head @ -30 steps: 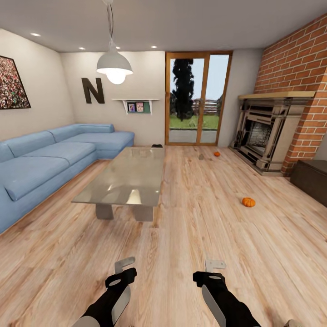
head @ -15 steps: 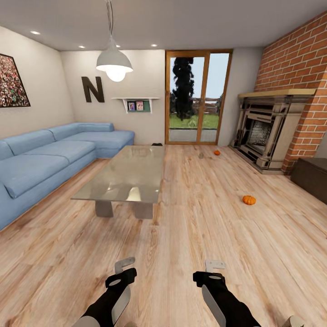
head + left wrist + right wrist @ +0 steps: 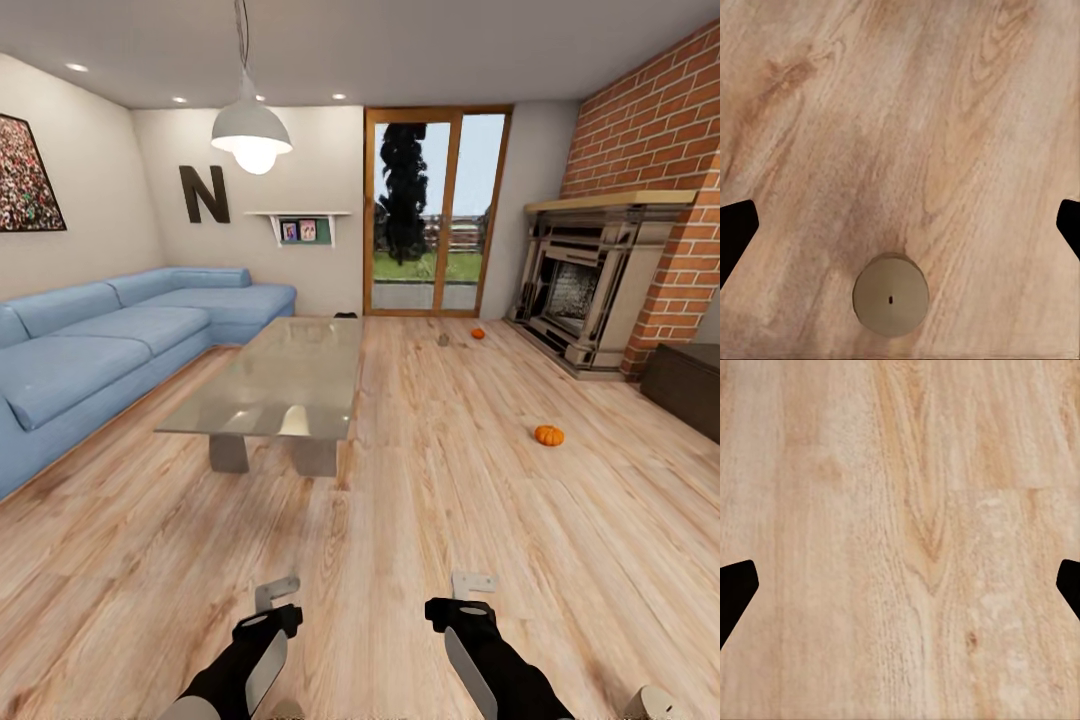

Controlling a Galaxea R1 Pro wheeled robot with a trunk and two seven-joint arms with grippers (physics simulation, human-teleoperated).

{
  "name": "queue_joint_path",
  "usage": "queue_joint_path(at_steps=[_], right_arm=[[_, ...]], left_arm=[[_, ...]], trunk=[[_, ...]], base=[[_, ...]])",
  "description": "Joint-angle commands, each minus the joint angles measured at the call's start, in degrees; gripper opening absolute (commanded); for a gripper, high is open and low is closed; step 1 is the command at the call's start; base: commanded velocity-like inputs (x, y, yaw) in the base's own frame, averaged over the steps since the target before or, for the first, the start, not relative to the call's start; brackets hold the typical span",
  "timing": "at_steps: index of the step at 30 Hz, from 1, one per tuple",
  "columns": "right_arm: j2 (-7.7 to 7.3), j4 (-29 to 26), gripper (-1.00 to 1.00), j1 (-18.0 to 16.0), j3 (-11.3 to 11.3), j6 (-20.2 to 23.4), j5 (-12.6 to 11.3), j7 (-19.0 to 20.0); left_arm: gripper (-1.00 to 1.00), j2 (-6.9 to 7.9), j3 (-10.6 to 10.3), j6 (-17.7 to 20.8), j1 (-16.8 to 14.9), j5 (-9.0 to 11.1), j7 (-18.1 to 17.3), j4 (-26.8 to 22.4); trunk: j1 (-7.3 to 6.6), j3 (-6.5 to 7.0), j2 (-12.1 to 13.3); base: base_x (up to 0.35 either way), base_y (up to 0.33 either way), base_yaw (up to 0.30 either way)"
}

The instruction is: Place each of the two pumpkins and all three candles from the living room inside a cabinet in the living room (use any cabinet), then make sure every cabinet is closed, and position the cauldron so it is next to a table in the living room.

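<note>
On the left, the blue sofa (image 3: 110,350) runs out of the picture at its near end. The coffee table (image 3: 275,385) stands on the wood floor (image 3: 420,520) just right of it; a dark low shape behind its far end is too hidden to name. Further right and far off by the glass door (image 3: 437,212), a small grey candle (image 3: 443,340) and a pumpkin (image 3: 478,333) lie near each other, both tiny. A nearer pumpkin (image 3: 548,435) sits alone on the floor. The fireplace (image 3: 590,285) follows, then the dark cabinet (image 3: 690,388), cut off at the right edge.

Low down, the left gripper (image 3: 275,600) and right gripper (image 3: 470,590) hang over bare floor, both spread wide and holding nothing. The left wrist view shows a candle (image 3: 891,295) standing on the floor below, seen end-on.
</note>
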Motion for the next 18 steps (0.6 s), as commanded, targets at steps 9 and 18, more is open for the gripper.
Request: queue_joint_path(at_steps=[9, 18], right_arm=[[-0.04, -0.1, 1.0, 0.0, 0.3, 0.2, -0.5, -0.5], [-0.04, -0.1, 1.0, 0.0, 0.3, 0.2, -0.5, -0.6]], left_arm=[[1.0, 0.05, -0.3, 1.6, 0.0, 0.4, 0.5, -0.1], [1.0, -0.04, -0.2, 1.6, 0.0, 0.4, 0.6, -0.1]], trunk=[[1.97, -1.68, -3.7], [2.85, -2.4, -5.3]], base=[[0.0, 0.0, 0.0], [0.0, 0.0, 0.0]])
